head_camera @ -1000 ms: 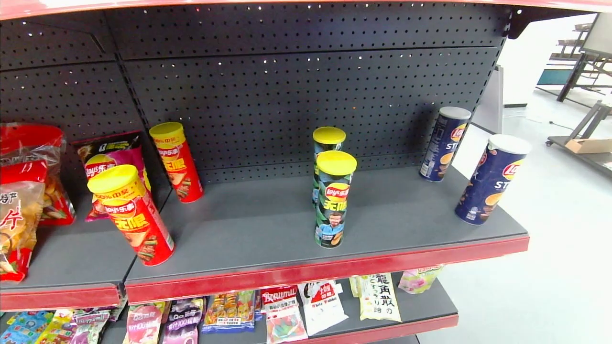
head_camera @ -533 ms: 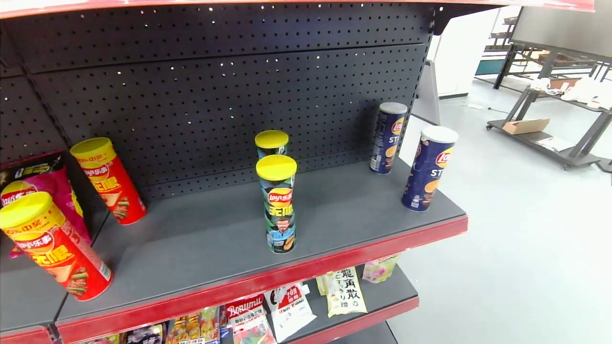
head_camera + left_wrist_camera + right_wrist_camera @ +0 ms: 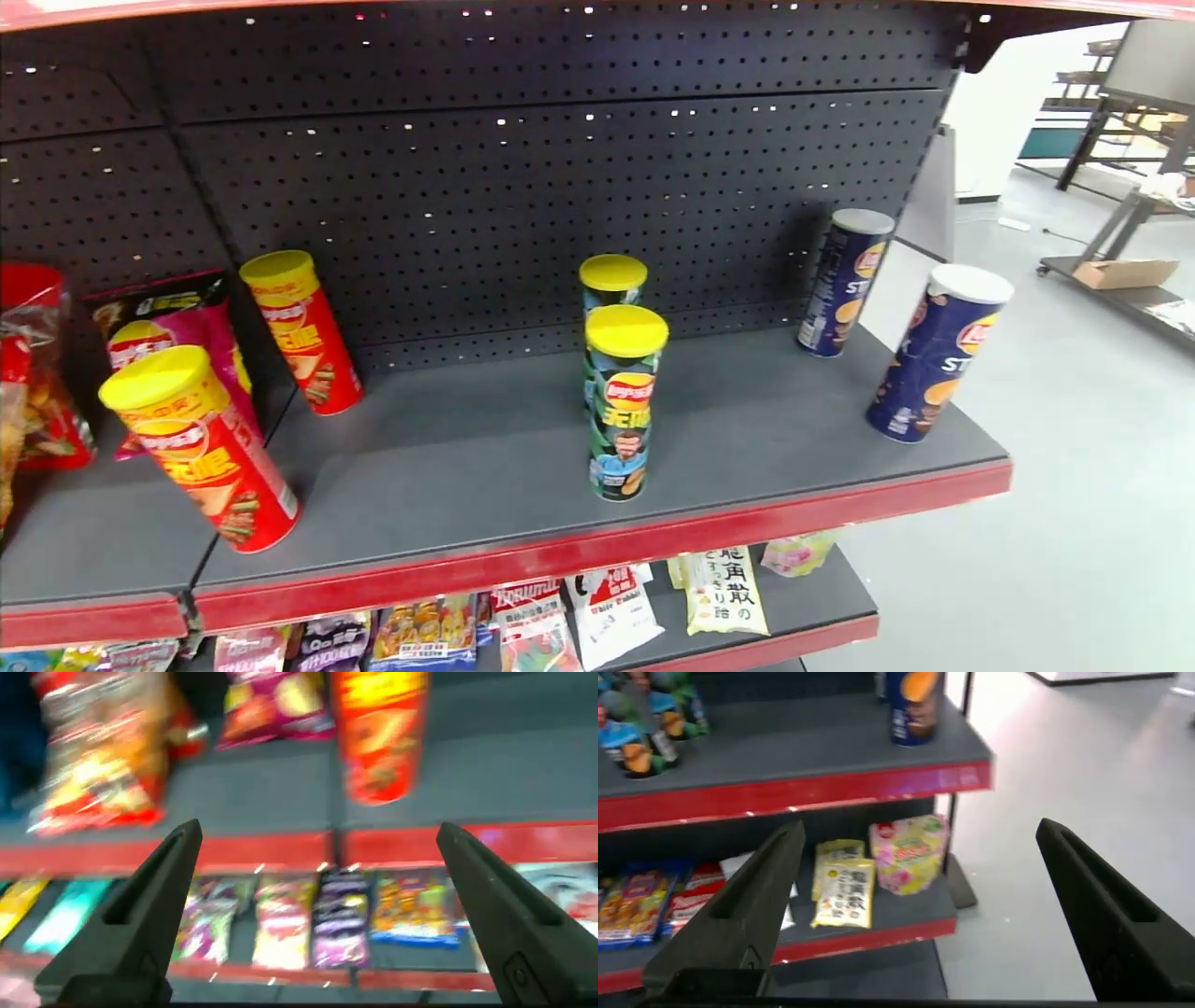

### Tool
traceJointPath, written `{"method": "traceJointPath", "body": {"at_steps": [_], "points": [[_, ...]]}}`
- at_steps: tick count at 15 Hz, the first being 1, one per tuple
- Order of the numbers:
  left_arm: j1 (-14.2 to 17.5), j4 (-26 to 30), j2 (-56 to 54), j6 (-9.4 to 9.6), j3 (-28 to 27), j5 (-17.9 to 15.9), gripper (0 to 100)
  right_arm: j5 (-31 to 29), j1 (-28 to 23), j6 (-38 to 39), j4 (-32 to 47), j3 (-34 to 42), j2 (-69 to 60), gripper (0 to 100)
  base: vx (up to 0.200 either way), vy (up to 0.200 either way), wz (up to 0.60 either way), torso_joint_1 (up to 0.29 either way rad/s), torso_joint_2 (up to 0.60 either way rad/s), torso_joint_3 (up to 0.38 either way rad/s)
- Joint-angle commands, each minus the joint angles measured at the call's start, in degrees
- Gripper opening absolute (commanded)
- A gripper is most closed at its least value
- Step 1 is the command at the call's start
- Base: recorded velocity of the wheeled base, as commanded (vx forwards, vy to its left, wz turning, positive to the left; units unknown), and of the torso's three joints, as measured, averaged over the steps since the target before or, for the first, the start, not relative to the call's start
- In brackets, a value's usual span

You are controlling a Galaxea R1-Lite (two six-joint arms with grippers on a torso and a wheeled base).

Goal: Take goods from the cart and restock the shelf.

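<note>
Head view: six chip cans (image 3: 617, 411) on grey shelf (image 3: 467, 453)

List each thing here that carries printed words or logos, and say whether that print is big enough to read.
Front red can: logo and large characters, readable.
Front green can: logo and large characters, readable.
Front blue can: logo and large letters, partly turned away.
Pale pouch, lower shelf: large dark characters readable, fine print too small.
Purple bag: logo readable, rest too small.
Colourful packets below: too small.
</note>
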Motion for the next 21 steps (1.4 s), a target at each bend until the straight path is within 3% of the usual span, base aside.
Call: {"method": "traceJointPath", "body": {"at_steps": [1,6,12,16,21], "points": [[0.11,-0.07,0.24,-0.01,-0.01,0.01,100,0.02,0.04,-0.01,-0.01,0.01,0.02,100,0.0,0.0,0.0,0.0,0.0,0.0],[0.02,-0.24,0.24,-0.45,0.25,-0.16,100,0.02,0.04,-0.01,-0.01,0.01,0.02,100,0.0,0.0,0.0,0.0,0.0,0.0],[0.11,-0.68,0.24,-0.36,0.34,-0.25,100,0.02,0.04,-0.01,-0.01,0.01,0.02,100,0.0,-0.2,0.0,0.003,0.0,-0.002],[0.02,-0.95,0.24,0.52,0.43,-0.25,100,0.02,0.04,-0.01,-0.01,0.01,0.02,100,0.0,0.0,0.0,0.0,0.0,0.0],[0.02,-0.95,0.24,0.52,0.43,-0.25,100,0.02,0.04,-0.01,-0.01,0.01,0.02,100,-0.2,0.0,0.0,0.006,0.0,0.004]]}}
